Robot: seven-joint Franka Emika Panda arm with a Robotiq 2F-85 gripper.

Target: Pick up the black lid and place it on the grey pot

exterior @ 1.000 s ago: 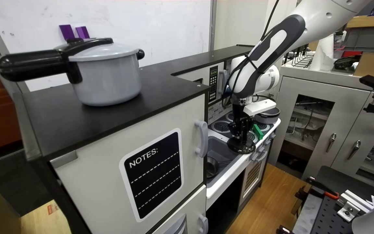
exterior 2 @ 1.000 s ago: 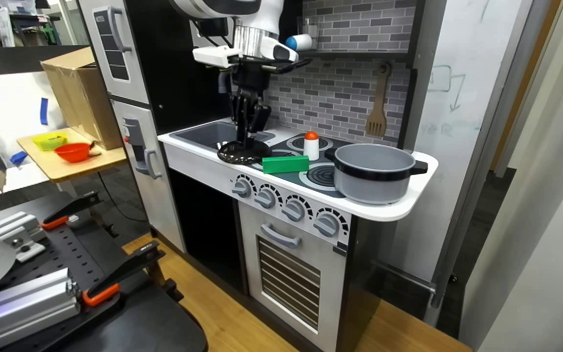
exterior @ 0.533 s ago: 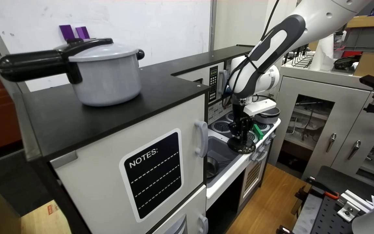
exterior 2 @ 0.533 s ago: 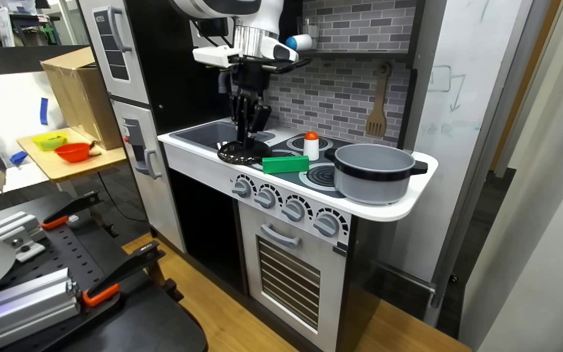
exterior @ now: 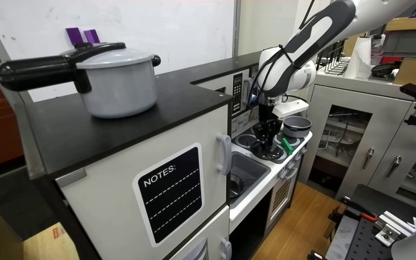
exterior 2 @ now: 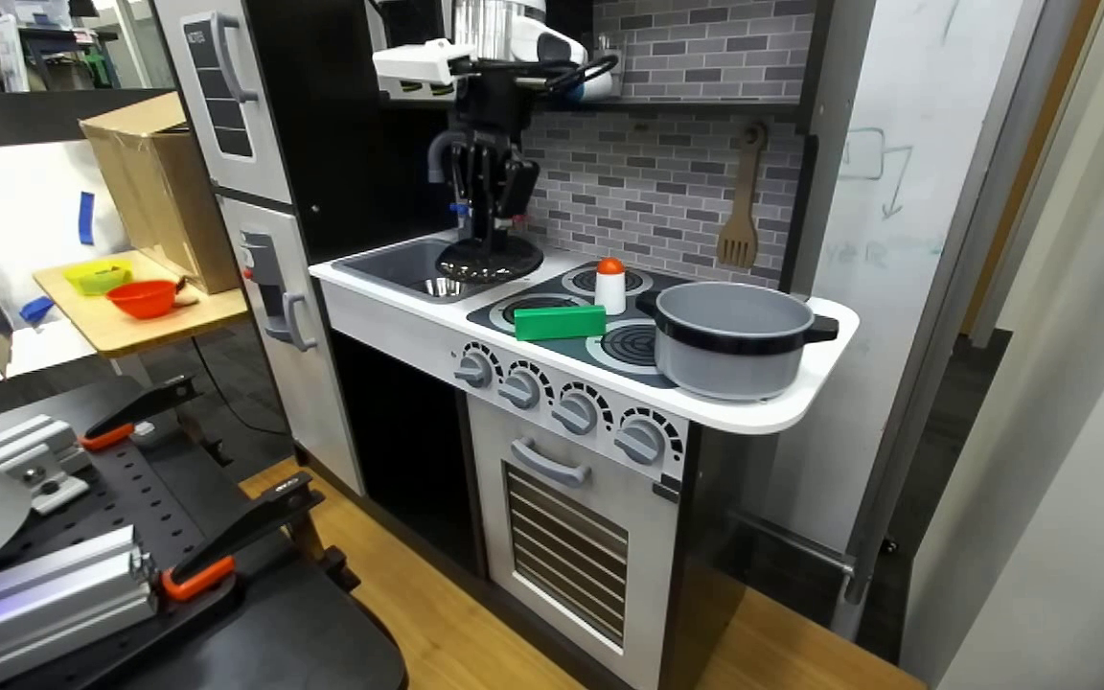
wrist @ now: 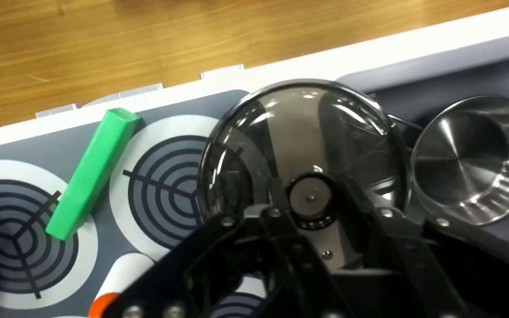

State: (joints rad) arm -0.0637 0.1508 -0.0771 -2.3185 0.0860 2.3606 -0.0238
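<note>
The black lid (exterior 2: 471,265) is round, dark and see-through in the wrist view (wrist: 296,119), with a black rim and a knob on top. My gripper (exterior 2: 492,235) is shut on the knob, one finger on each side of it in the wrist view (wrist: 312,196). The lid hangs about level above the border of the sink and the stove top; it also shows in an exterior view (exterior: 271,155). The grey pot (exterior 2: 739,359) is round and open, with a black band and short black handles. It stands upright at the far right end of the stove, apart from the lid.
A green block (exterior 2: 560,323) lies on the stove beside a white shaker with an orange cap (exterior 2: 610,287), between lid and pot. A small steel pot (wrist: 462,154) is in the sink. A large pale pot (exterior: 119,90) stands on the fridge top. A back wall is behind.
My gripper has risen with the lid in it and moved back a little toward the wall. The front left burner and the steel pot are now less covered.
</note>
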